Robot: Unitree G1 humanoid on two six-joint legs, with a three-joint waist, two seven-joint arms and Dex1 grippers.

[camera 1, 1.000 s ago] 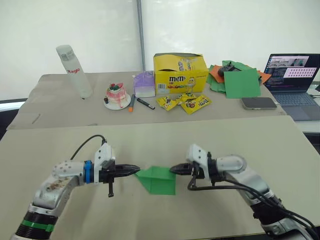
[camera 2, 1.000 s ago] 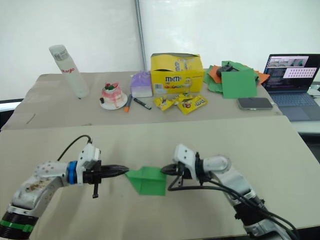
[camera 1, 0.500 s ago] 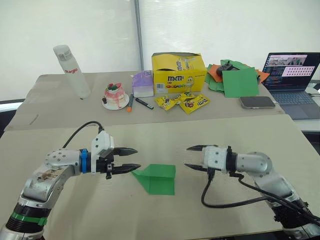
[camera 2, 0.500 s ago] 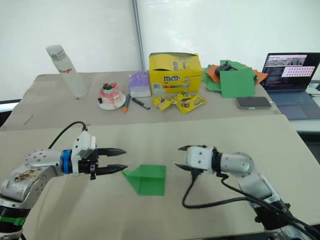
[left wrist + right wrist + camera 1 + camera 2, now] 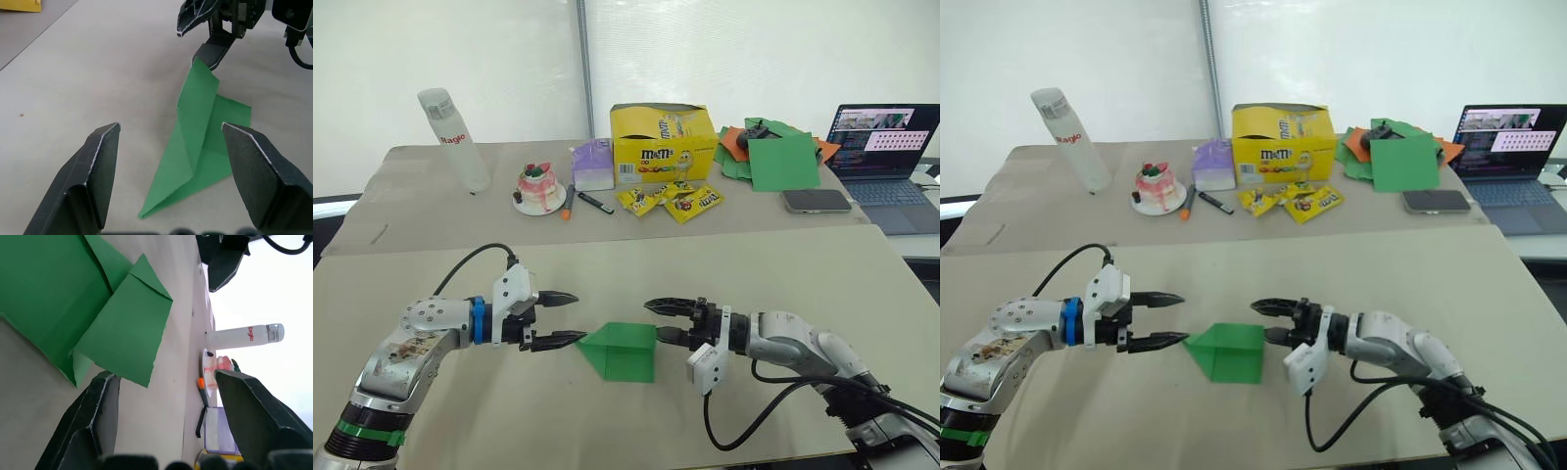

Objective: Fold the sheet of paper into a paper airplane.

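Sheet of paper (image 5: 625, 351): bright green, creased into a pointed wedge, lying flat on the counter (image 5: 607, 274) with one folded flap lifted off the layer beneath.
Handling: judged very light, thin and limp; apt to slide on the smooth counter and to spring back at a crease unless pinned; edges likely to crumple under a hard pinch.
Hold: best taken at the raised flap edge or the pointed tip, the flat lower layer pressed down meanwhile.
Left gripper (image 5: 564, 318): released, fingers spread, lower fingertip just beside the paper's pointed tip, not holding it.
Right gripper (image 5: 662, 321): likewise spread wide, empty, at the paper's opposite side, lower finger near the upper corner of the flap.
Stage: judged partway, more folds needed.
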